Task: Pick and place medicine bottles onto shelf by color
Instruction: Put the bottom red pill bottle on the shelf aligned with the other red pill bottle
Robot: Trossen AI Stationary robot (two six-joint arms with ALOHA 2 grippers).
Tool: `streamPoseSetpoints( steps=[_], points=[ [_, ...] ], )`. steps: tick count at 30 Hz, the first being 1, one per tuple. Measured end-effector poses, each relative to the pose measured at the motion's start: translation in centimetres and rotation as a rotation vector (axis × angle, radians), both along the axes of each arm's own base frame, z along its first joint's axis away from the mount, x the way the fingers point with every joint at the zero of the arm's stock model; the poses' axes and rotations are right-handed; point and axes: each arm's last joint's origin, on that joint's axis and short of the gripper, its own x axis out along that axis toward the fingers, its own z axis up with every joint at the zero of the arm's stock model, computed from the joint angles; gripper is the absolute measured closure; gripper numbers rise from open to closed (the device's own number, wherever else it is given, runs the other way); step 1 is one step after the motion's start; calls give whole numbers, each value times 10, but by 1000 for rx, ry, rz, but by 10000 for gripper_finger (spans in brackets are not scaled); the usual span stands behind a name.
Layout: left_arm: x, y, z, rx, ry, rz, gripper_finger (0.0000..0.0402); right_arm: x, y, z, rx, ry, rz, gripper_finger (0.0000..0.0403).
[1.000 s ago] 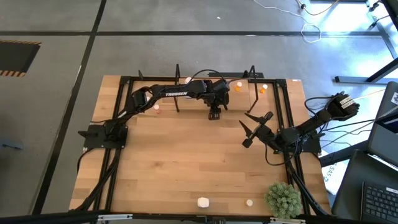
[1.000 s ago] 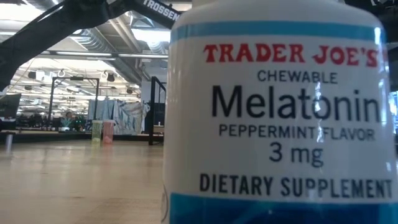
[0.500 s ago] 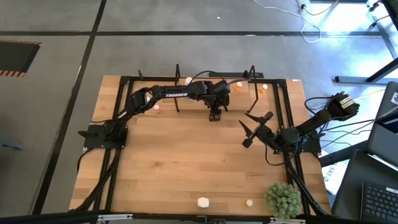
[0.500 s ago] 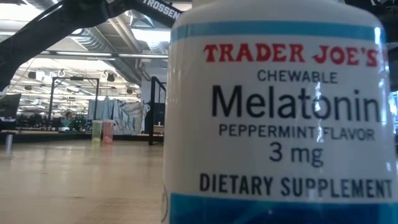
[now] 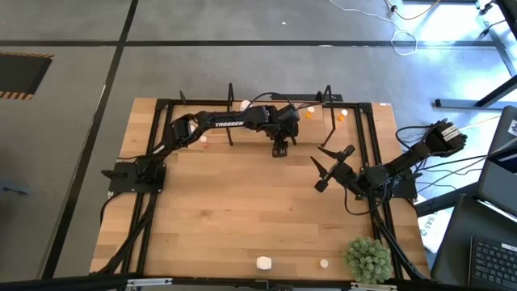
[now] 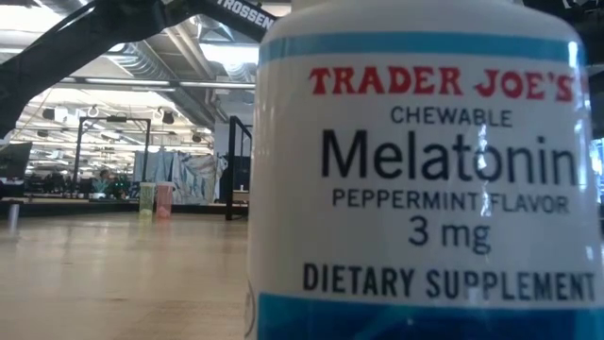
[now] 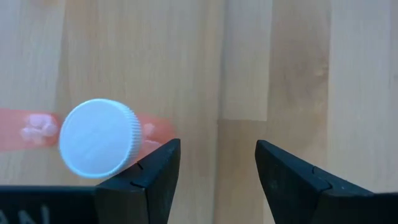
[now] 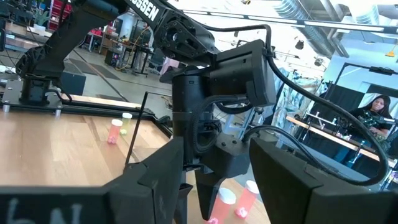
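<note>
Wooden table point(image 5: 242, 210) fills a black frame on grey concrete; an open workshop lies beyond. Left gripper point(image 5: 279, 150) hangs with jaws apart over the far edge beside a pink bottle point(image 7: 96, 138). Right gripper point(image 5: 329, 168) waits, jaws parted, mid-table. White bottle point(image 5: 264, 263) stands near the front.

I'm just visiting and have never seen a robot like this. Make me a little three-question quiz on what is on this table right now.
1. True or false: the left gripper is clamped around the white-capped pink bottle.
2. What product name is printed on the big white bottle standing right before the low camera?
3. The green plant sits at which place? A) table centre B) the near right corner, seen from above C) on the shelf

Key
1. False: its jaws are open and empty, with the bottle beside one finger.
2. Trader Joe's chewable Melatonin.
3. B
</note>
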Motion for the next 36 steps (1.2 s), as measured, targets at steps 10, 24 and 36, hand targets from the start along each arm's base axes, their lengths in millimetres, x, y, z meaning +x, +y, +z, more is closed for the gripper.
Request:
streamPoseSetpoints(
  steps=[10,24,36],
  points=[
    [2,-6,0,-47,-16,76,198,0,0,0,0,0,0,215],
    [5,-6,-1,-129,-95,172,198,0,0,0,0,0,0,215],
    [5,-3,-1,-122,-102,207,198,0,0,0,0,0,0,215]
  ],
)
